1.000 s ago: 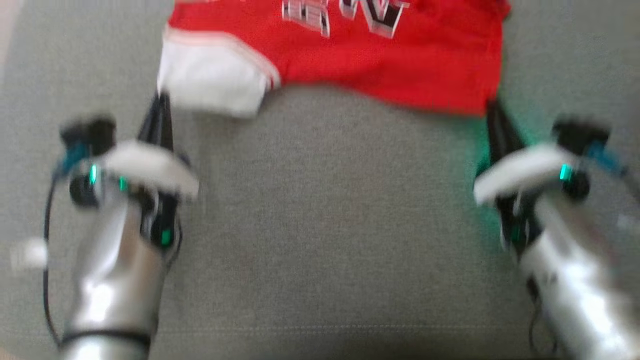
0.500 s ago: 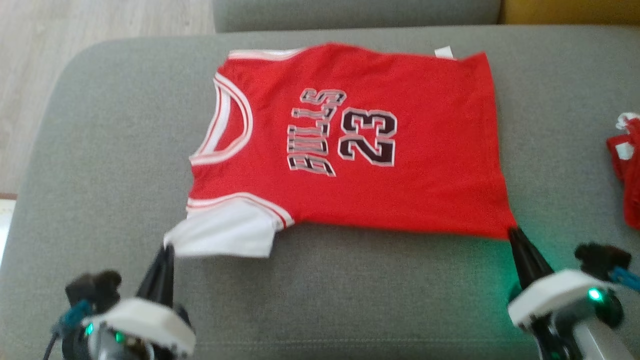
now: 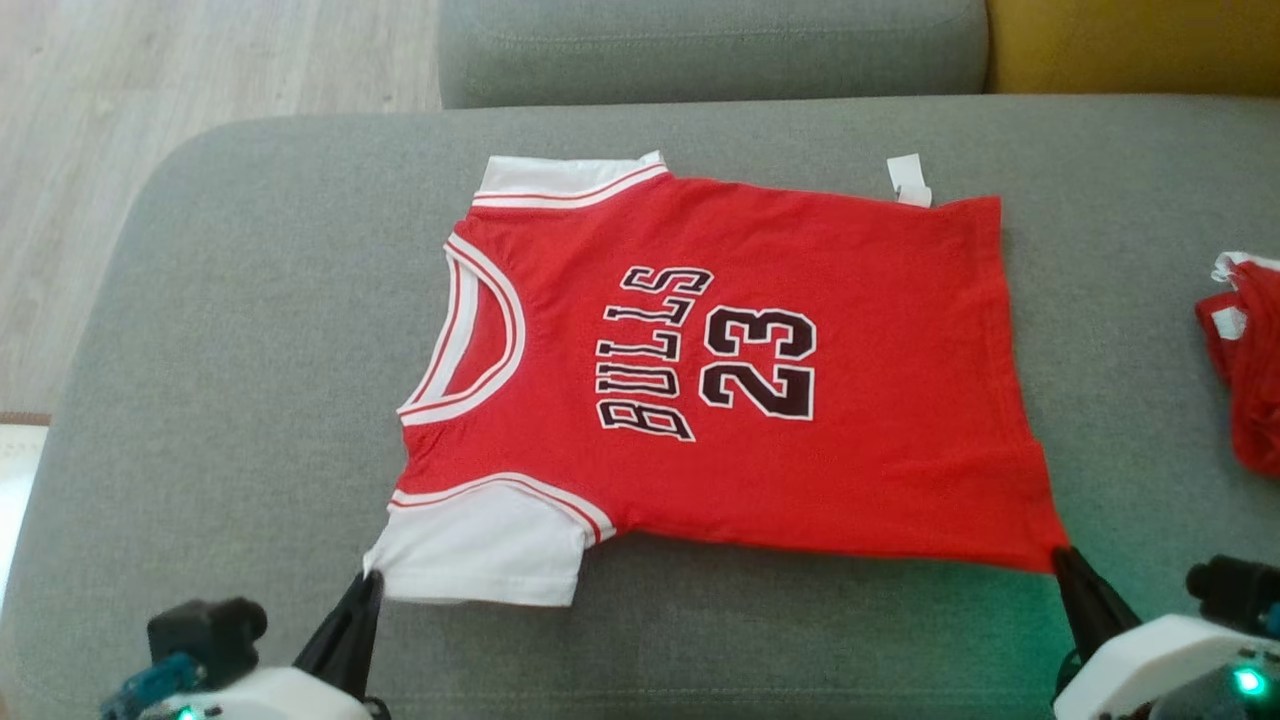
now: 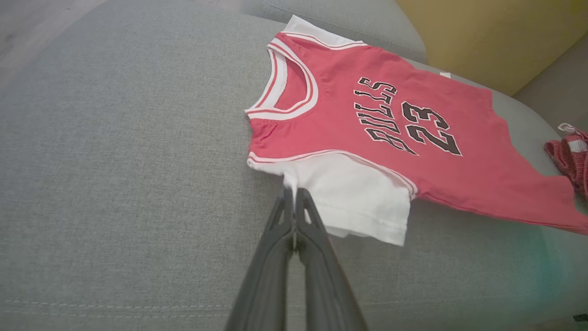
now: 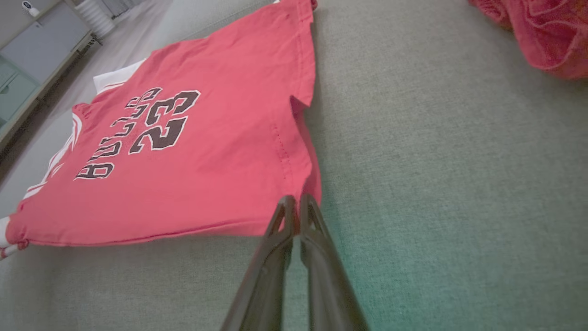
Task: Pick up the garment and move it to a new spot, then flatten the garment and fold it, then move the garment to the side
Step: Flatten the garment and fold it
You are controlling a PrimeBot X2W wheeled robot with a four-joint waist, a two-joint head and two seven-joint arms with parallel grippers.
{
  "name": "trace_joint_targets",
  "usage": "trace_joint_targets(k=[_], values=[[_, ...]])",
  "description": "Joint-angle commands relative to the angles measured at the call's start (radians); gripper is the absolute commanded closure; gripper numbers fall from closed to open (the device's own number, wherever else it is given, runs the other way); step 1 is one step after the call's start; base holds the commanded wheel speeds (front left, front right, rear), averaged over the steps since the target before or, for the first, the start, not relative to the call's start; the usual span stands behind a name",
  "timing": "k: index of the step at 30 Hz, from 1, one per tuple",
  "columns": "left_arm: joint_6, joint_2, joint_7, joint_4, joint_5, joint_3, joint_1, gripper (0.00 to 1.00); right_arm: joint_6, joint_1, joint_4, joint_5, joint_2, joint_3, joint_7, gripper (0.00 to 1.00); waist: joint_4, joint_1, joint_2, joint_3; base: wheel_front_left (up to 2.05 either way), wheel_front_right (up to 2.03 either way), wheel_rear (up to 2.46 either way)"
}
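Left gripper (image 3: 368, 585) pinches the near white sleeve corner, and the right gripper (image 3: 1062, 558) the near hem corner, of a red fabric basketball jersey with white sleeves and black lettering (image 3: 880, 450), spread flat just beyond both tips on the grey upholstered cushion (image 3: 230, 350). Its long axis runs from gripper to gripper, collar toward the left one, hem toward the right. Flattening looks nearly done; folding likely calls for lifting this near edge across to the far edge.

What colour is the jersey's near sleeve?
The sleeve is white; best in the left wrist view.
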Motion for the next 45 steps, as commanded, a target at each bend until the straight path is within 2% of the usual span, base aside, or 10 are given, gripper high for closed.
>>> trace_joint_targets(k=[1,12,19,24,25,26,27,34,38,45], values=[[0.003,0.013,0.002,-0.04,-0.002,0.034,-0.055,1.0,0.003,-0.028,-0.05,-0.009,-0.01,0.004,0.013,1.0,0.0,0.0001,-0.0001,0.009,0.0,0.0,0.0],[-0.076,0.061,0.068,0.129,-0.081,0.062,-0.356,1.0,0.003,-0.216,-0.057,-0.012,0.025,-0.046,0.2,1.0,-0.028,0.0001,-0.0001,0.102,0.0,0.0,0.0],[-0.133,0.061,0.065,0.328,-0.113,0.055,-0.591,1.0,0.003,-0.37,0.011,-0.013,0.029,-0.045,0.2,1.0,-0.041,0.0001,-0.0001,0.165,0.0,0.0,0.0],[-0.167,0.047,0.0,0.495,-0.111,0.043,-0.726,1.0,0.003,-0.444,0.065,0.009,0.031,-0.019,0.143,1.0,-0.046,0.0001,-0.0001,0.2,0.0,0.0,0.0],[-0.175,0.043,-0.014,0.526,-0.111,0.038,-0.746,1.0,0.003,-0.453,0.075,0.019,0.031,-0.011,0.127,0.84,-0.047,0.0001,-0.0001,0.205,0.0,0.0,0.0],[-0.183,0.038,-0.036,0.551,-0.113,0.034,-0.765,0.55,0.003,-0.46,0.084,0.025,0.031,-0.003,0.108,0.51,-0.047,0.0001,-0.0001,0.21,0.0,0.0,0.0],[-0.189,0.035,-0.06,0.575,-0.112,0.03,-0.781,0.0,0.003,-0.464,0.091,0.028,0.031,0.004,0.086,0.0,-0.046,0.0001,-0.0001,0.214,0.0,0.0,0.0],[-0.199,0.03,-0.291,0.655,-0.052,0.011,-0.812,0.0,0.003,-0.438,0.072,-0.019,0.02,0.077,-0.146,0.0,-0.038,0.0001,-0.0001,0.23,0.0,0.0,0.0],[-0.134,0.036,-0.454,0.621,0.035,0.012,-0.763,0.0,0.003,-0.39,0.023,-0.13,-0.006,0.107,-0.308,0.0,-0.035,0.0001,-0.0001,0.226,0.0,0.0,0.0],[-0.054,0.02,-0.508,0.463,0.113,0.023,-0.58,0.0,0.003,-0.288,-0.054,-0.247,-0.01,0.121,-0.395,0.0,-0.033,0.0001,-0.0001,0.195,0.0,0.0,0.0]])
